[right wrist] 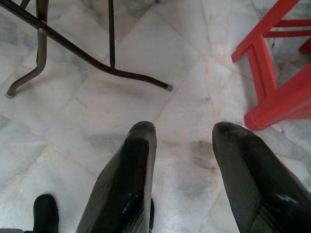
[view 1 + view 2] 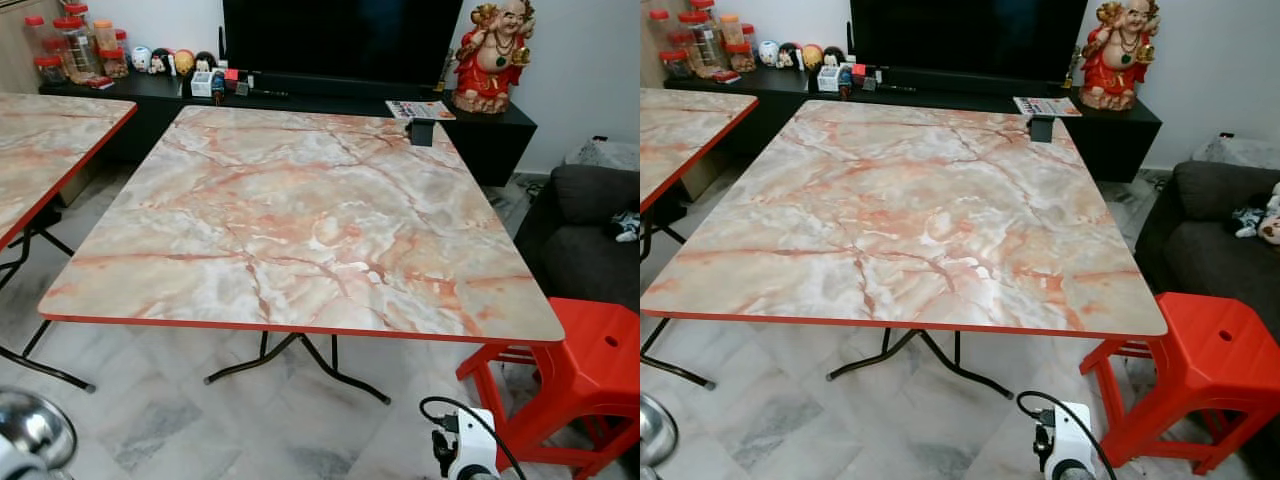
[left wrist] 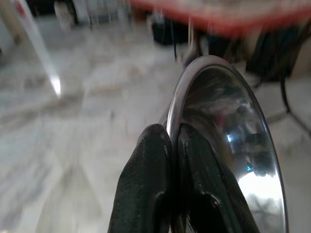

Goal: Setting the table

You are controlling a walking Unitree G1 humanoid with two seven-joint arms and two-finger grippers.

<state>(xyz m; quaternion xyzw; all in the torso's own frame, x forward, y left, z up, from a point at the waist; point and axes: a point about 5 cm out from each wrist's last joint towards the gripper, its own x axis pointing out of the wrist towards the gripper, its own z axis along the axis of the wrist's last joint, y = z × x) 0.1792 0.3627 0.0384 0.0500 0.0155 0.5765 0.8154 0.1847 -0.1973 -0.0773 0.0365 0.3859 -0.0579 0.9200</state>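
— Nearest the camera?
— Left gripper (image 3: pixel 167 160), low at the near left, black fingers (image 3: pixel 146 184) pinched tight on the rim of a shiny steel bowl (image 3: pixel 228 155). From the head view, just a curved silver sliver of that bowl in the bottom corner, cut off by the frame edge. Wrist picture smeared and blurred; bowl's lower part lost beyond the frame.
— And the right?
— Right gripper (image 1: pixel 184 145) hanging over the pale marble floor (image 1: pixel 160 63), fingers spread well apart, nothing between them. Fingertips only; the rest cut off. From above, merely the white wrist unit (image 2: pixel 1065 440) and a black cable looping off it.
— Further out?
— Marble-patterned table (image 2: pixel 300 215) with a red edge, top bare except for a small dark object (image 2: pixel 422 131) at the far right corner, too small to identify. Black folding legs partly hidden under the top. Red plastic stool (image 2: pixel 585 375) just beside the near right corner, partly cropped. Second matching table (image 2: pixel 45 145) at the left, mostly out of frame.
— Beyond that?
— Grey sofa (image 2: pixel 590 230) at the right, half cut off. Against the wall, a low black cabinet (image 2: pixel 500 125) carrying red-lidded jars (image 2: pixel 70 45), little figurines, a dark screen (image 2: pixel 340 40) and a red-and-gold laughing statue (image 2: pixel 492 55).
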